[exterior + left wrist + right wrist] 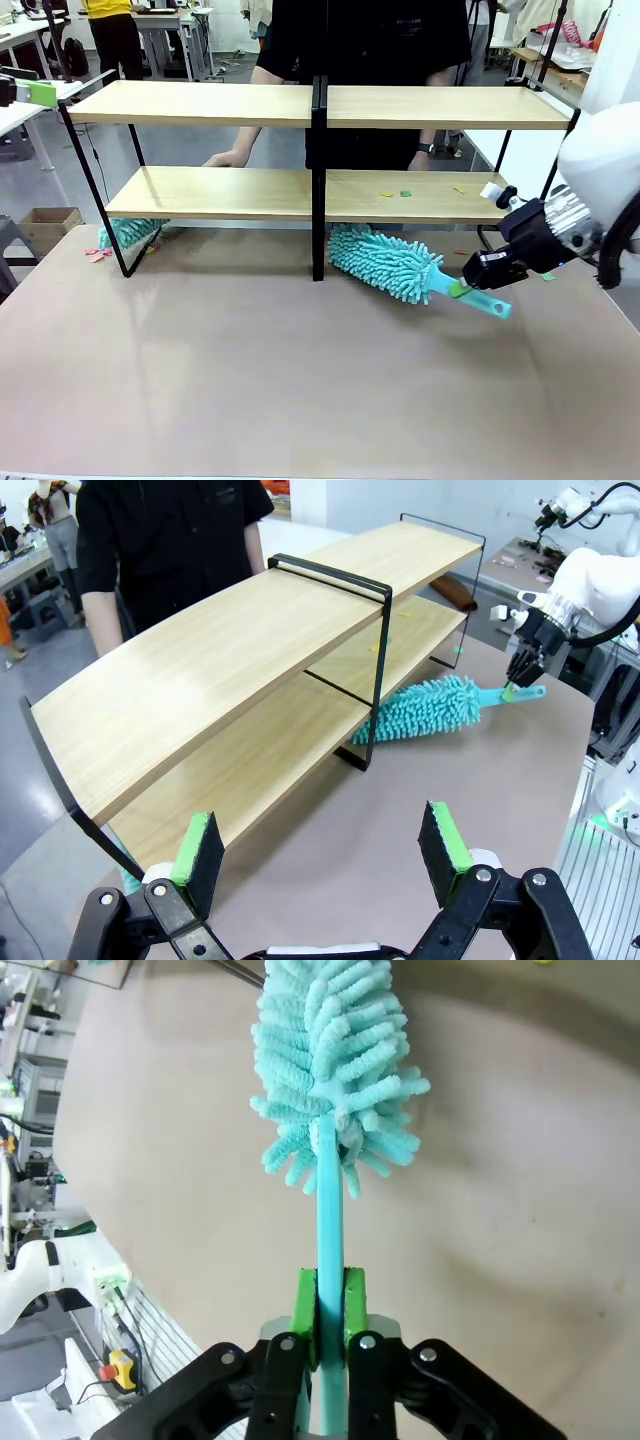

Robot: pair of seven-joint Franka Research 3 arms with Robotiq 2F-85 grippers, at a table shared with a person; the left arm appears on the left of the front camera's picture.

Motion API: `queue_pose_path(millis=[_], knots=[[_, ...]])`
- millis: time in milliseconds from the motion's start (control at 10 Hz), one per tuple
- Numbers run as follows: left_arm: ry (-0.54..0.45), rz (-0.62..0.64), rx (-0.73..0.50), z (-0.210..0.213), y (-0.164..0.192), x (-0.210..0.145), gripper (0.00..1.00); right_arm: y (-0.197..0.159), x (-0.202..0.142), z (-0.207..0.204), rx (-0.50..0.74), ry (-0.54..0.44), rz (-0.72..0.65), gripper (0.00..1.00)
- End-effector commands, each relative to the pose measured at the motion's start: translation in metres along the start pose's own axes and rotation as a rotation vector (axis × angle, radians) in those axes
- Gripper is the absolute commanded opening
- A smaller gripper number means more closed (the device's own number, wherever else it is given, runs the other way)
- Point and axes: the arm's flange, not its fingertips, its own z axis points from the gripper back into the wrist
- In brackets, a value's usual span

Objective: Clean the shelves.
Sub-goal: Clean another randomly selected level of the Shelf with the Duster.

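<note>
Clamped on a fluffy teal microfibre duster [385,262], the right gripper [468,284] is holding it at the foot of the light wooden, black-framed shelves [200,103], probably needing a lift onto the littered lower board [250,195] next.

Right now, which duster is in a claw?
The right duster, handle pinched in the right claw, head by the shelves' middle post. The other duster lies under the left end.
</note>
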Motion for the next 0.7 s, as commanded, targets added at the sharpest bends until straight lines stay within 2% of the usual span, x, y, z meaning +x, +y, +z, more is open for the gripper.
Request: queue_pose_path(millis=[0, 300, 600], knots=[[-0.001, 0.001, -0.004, -0.001, 0.001, -0.001, 1.0, 0.002, -0.022, -0.03, 0.006, -0.071, 0.029, 0.12], [-0.001, 0.001, -0.004, -0.001, 0.001, -0.001, 1.0, -0.002, -0.013, -0.058, -0.09, -0.104, -0.045, 0.12], [-0.001, 0.001, -0.004, -0.001, 0.001, -0.001, 1.0, -0.019, -0.022, -0.054, -0.233, -0.203, -0.182, 0.12]])
